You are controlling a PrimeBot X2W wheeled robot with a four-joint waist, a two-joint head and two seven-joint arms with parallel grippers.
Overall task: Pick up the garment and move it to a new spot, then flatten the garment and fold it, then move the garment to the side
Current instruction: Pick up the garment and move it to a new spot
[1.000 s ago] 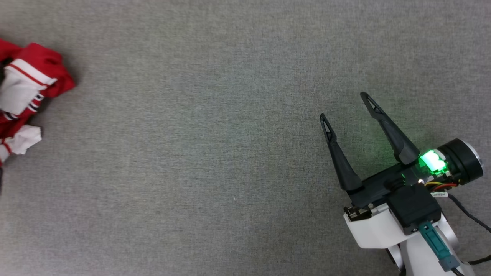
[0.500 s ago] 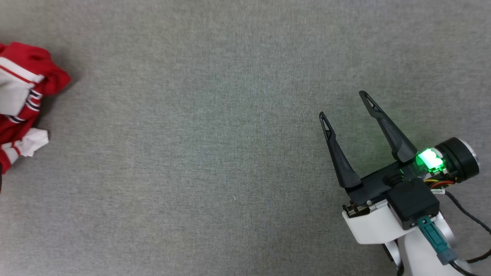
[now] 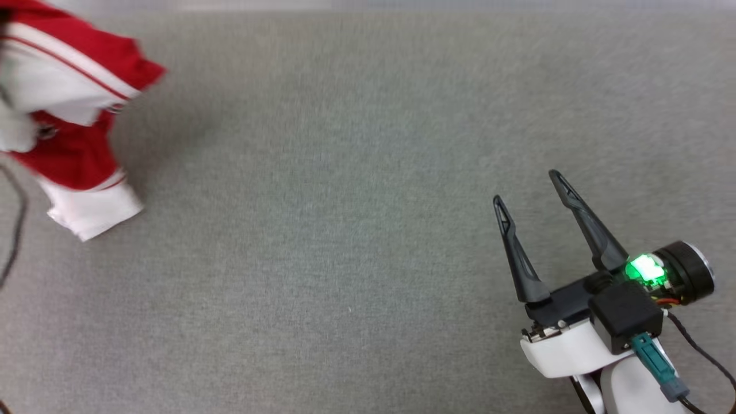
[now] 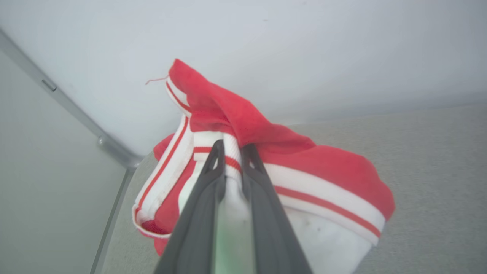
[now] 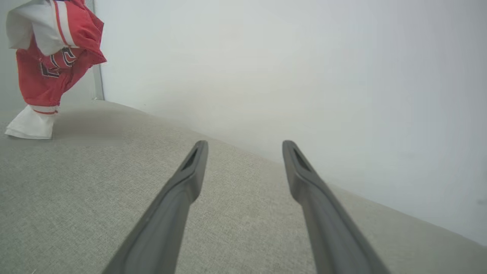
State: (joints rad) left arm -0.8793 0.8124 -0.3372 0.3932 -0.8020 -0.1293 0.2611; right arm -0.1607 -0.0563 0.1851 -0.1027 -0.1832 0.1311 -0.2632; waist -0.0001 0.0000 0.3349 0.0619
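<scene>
The garment [image 3: 75, 132], a red shirt with white sleeves and striped trim, hangs bunched at the head view's far left, its white sleeve end touching the grey surface. In the left wrist view my left gripper [image 4: 231, 150] is shut on a fold of the garment's [image 4: 304, 167] white striped trim. The right wrist view shows the garment [image 5: 49, 64] lifted at the upper left, with black-and-white lettering on it. My right gripper [image 3: 528, 187] stands open above the surface at the lower right, nothing between its fingers [image 5: 190, 179].
A grey fabric surface [image 3: 345, 201] spreads across the whole head view. A pale wall [image 5: 304, 57] rises behind it, with a metal corner strip [image 4: 76, 114] at the left. A dark cable [image 3: 14, 230] loops at the left edge.
My left gripper has shut on the garment and lifted it off the surface; it now hangs taller and further into view. The head view has shifted slightly. My right gripper stays open.
</scene>
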